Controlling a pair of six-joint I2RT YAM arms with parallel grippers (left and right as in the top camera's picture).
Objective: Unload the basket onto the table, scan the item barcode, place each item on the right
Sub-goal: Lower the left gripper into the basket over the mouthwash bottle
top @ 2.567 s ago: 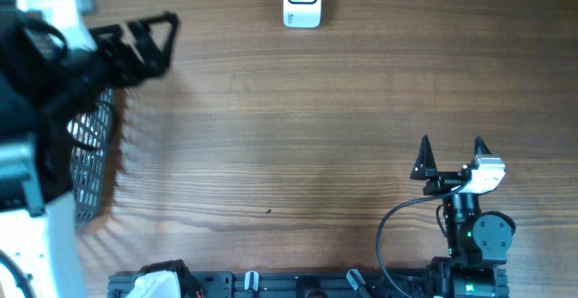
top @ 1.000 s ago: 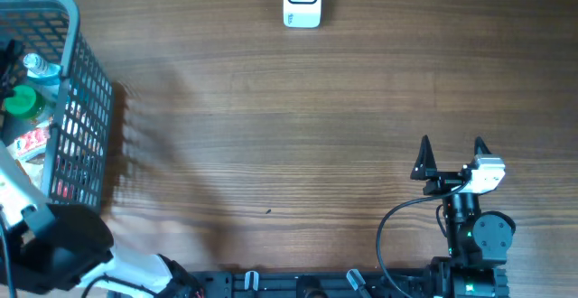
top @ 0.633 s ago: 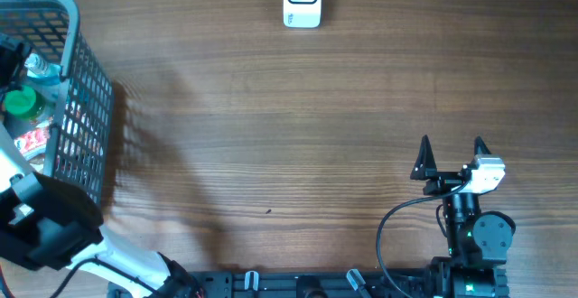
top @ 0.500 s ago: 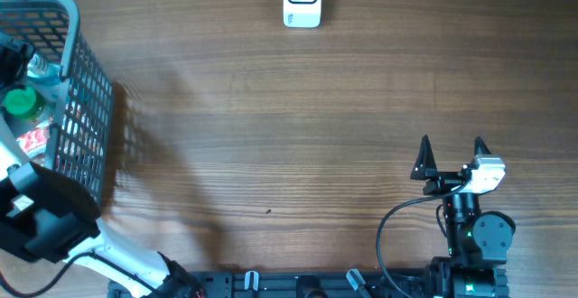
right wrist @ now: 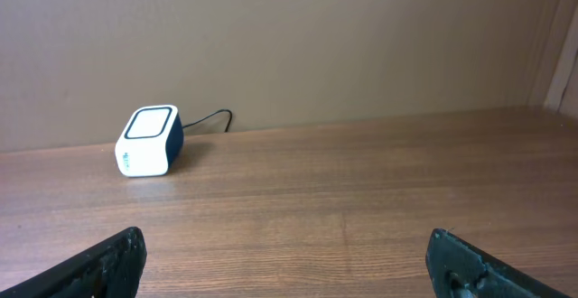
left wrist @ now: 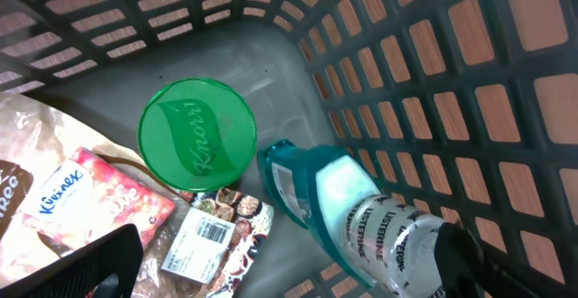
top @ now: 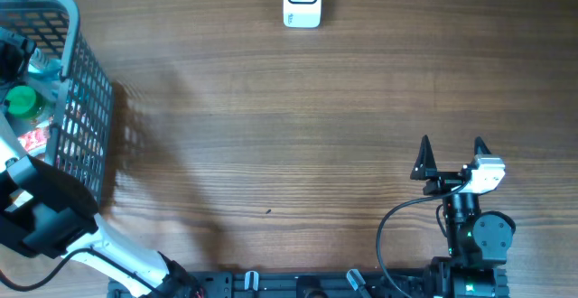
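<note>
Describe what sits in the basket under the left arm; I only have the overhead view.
Observer: A green Knorr lid faces up on the floor of the basket.
Operator: Find me a barcode.
Observer: A white barcode label faces up on a packet right next to that lid.
Operator: Give me the left gripper's state.
Observer: The left gripper is open over the items and grips nothing.
</note>
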